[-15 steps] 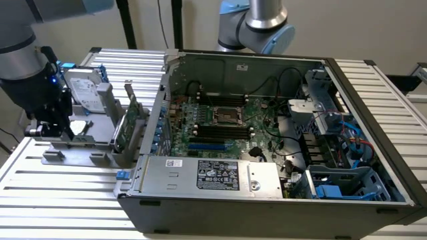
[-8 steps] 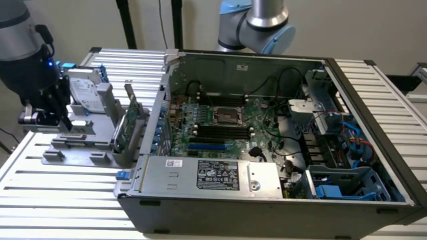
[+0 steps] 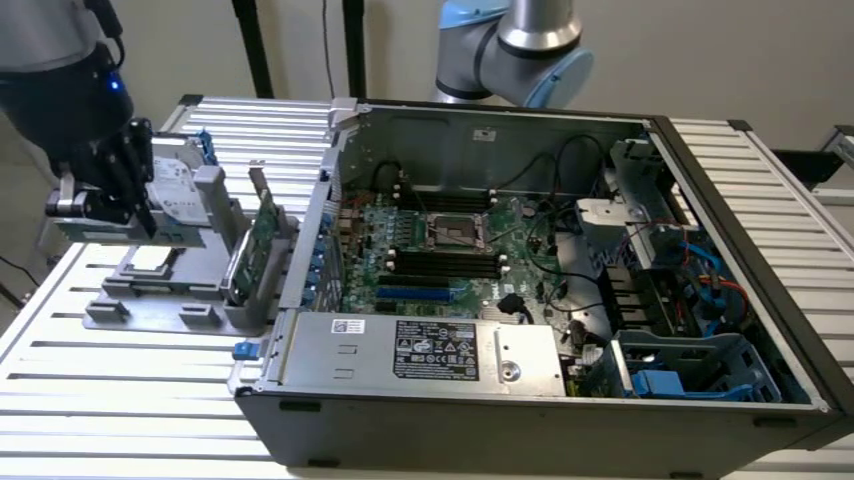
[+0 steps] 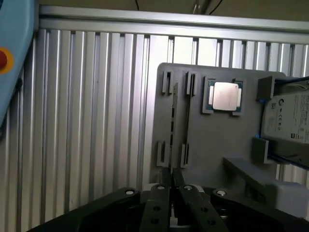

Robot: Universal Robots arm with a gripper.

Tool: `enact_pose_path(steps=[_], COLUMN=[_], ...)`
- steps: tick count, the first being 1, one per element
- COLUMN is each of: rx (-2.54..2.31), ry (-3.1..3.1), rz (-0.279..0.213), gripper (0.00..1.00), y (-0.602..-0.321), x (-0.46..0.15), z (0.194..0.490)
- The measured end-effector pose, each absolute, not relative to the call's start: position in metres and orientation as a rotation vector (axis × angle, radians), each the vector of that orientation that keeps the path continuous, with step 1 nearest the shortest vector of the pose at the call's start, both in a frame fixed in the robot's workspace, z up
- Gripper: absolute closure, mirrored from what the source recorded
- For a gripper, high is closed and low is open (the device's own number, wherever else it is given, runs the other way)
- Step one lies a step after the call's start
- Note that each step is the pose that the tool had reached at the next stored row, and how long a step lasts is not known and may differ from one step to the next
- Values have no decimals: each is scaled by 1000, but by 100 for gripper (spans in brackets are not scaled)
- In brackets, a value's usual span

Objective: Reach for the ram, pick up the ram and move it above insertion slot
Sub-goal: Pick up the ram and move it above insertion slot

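Observation:
The ram (image 3: 242, 264) is a thin green stick held in my gripper above the grey holder (image 3: 160, 300) at the exterior view's left. In the holder stands a taller green card (image 3: 266, 218). My gripper (image 3: 102, 222) hangs above the holder's far-left side, holding the ram between its fingers. In the wrist view the ram (image 4: 174, 121) appears edge-on between slotted posts, held in my gripper (image 4: 175, 178), whose fingers (image 4: 157, 205) sit close together. The insertion slots (image 3: 447, 265) are dark rows on the motherboard inside the open case.
A silver hard drive (image 3: 174, 185) and a processor chip (image 4: 224, 95) rest on the holder. The open computer case (image 3: 534, 400) takes up the middle and the exterior view's right, with cables, a power supply and blue brackets inside. The table top is ribbed aluminium (image 4: 87, 121).

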State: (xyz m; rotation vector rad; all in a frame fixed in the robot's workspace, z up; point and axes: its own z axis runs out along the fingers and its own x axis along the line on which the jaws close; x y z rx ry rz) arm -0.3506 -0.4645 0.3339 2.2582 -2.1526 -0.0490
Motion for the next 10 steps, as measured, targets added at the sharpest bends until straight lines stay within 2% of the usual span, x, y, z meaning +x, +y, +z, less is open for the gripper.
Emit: enact_pose_path(steps=[10], rx=[2262], ry=[-2143], rz=[-58], gripper=[87], y=[-464], x=[-315], z=[379])
